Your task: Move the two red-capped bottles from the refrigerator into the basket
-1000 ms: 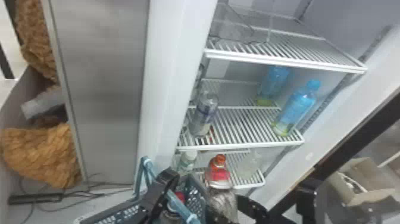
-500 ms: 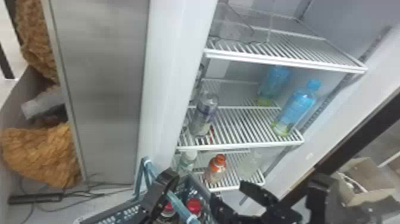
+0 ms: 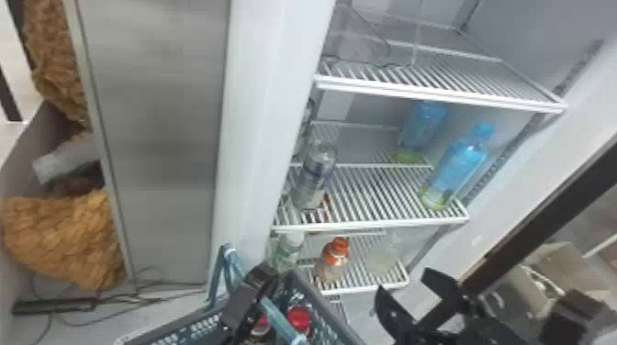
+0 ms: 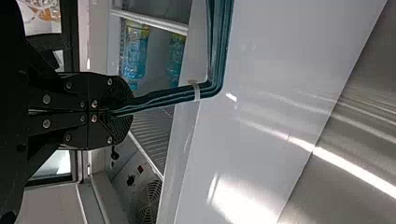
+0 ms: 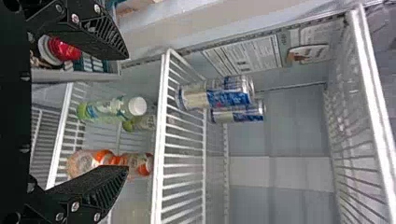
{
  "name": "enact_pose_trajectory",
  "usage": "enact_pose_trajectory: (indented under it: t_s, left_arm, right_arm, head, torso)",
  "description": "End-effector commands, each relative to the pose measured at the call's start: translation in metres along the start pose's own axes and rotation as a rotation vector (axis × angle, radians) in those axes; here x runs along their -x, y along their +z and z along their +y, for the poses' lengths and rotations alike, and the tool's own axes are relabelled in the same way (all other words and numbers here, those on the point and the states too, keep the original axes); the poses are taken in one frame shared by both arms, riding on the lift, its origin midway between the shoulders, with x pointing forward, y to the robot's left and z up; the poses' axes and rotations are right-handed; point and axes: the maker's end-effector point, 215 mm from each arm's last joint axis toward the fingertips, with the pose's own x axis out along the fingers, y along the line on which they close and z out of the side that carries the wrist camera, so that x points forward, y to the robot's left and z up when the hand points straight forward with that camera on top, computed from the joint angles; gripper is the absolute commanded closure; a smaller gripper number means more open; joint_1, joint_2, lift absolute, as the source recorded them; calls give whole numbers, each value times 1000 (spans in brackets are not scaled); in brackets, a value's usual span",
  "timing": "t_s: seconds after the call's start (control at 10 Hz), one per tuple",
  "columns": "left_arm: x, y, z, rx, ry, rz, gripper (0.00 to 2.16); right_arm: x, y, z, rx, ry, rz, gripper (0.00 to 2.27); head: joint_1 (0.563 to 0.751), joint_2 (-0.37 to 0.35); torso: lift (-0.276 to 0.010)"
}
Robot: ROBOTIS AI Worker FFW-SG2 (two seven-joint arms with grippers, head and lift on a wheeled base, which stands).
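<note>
Two red-capped bottles are inside the dark grey-blue basket at the bottom of the head view, their caps side by side. My left gripper is at the basket's handle; in the left wrist view this gripper is shut on the teal handle. To the right of the basket, my right gripper stands open with nothing between its fingers. In the right wrist view, this gripper is spread wide, with a red cap beyond one finger.
The refrigerator's wire shelves hold blue bottles, cans, an orange-capped bottle and a white-capped bottle. A steel panel stands left of the white frame. Cardboard boxes lie at the right.
The red-capped bottle that was upright at my right gripper, over the basket's right side, is now down in the basket. My right gripper has let go and moved right. The left gripper stays at the handle.
</note>
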Motion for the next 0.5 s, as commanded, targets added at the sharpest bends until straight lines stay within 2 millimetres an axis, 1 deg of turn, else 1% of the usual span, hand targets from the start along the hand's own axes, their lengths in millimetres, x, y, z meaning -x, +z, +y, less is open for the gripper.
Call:
enact_pose_trajectory:
  t_s: [0.0, 0.1, 0.4]
  left_arm:
    - [-1, -1, 1, 0, 1, 2, 1204]
    - [-1, -1, 1, 0, 1, 2, 1204]
    - [0, -2, 2, -2, 3, 6, 1204]
  right_arm:
    - [18, 5, -18, 36, -47, -31, 194]
    - [32, 3, -36, 64, -87, -40, 196]
    - [53, -8, -60, 146, -111, -57, 194]
  head:
    - [695, -350]
    - [695, -350]
    - [695, -350]
  torso:
    - [0]
    - [0]
    - [0]
